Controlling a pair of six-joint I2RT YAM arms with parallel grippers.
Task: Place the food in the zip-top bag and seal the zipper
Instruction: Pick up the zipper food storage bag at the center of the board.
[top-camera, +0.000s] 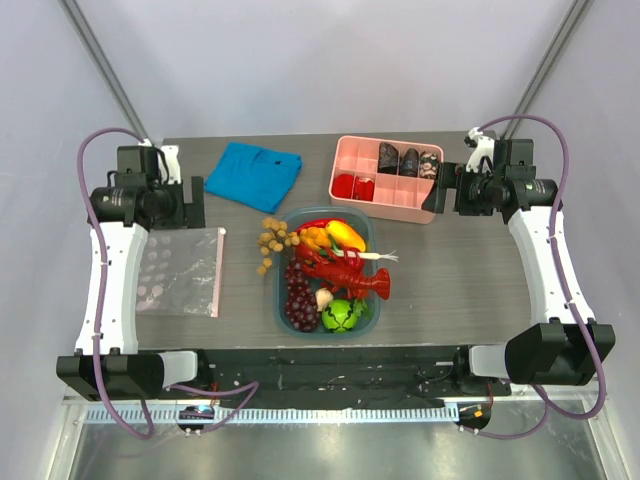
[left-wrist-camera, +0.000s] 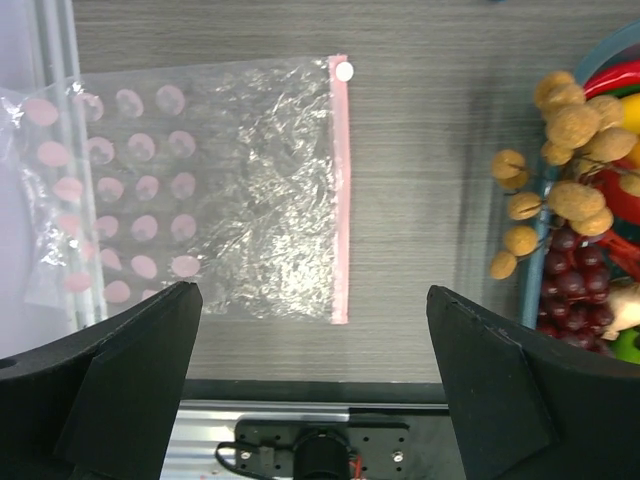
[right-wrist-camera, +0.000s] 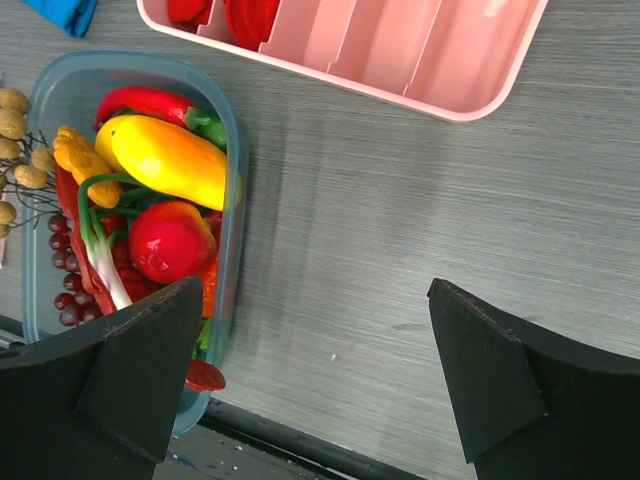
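Note:
The clear dotted zip-top bag (top-camera: 183, 272) (left-wrist-camera: 200, 190) lies flat at the table's left, empty, its pink zipper (top-camera: 219, 272) (left-wrist-camera: 341, 190) along the right edge. The food fills a teal tub (top-camera: 368, 228) at the centre: a red lobster (top-camera: 350, 275), yellow fruit (top-camera: 345, 235) (right-wrist-camera: 170, 160), a green ball (top-camera: 340, 315), purple grapes (top-camera: 298, 295) and tan berries (top-camera: 270, 245) (left-wrist-camera: 570, 150) hanging over the rim. My left gripper (top-camera: 197, 203) (left-wrist-camera: 310, 300) hovers open above the bag's far edge. My right gripper (top-camera: 437, 190) (right-wrist-camera: 313, 290) is open over bare table right of the tub.
A pink divided tray (top-camera: 388, 180) (right-wrist-camera: 400, 50) with dark and red pieces stands at the back right, close to my right gripper. A blue cloth (top-camera: 255, 170) lies at the back, left of it. The table's near edge runs just below the tub.

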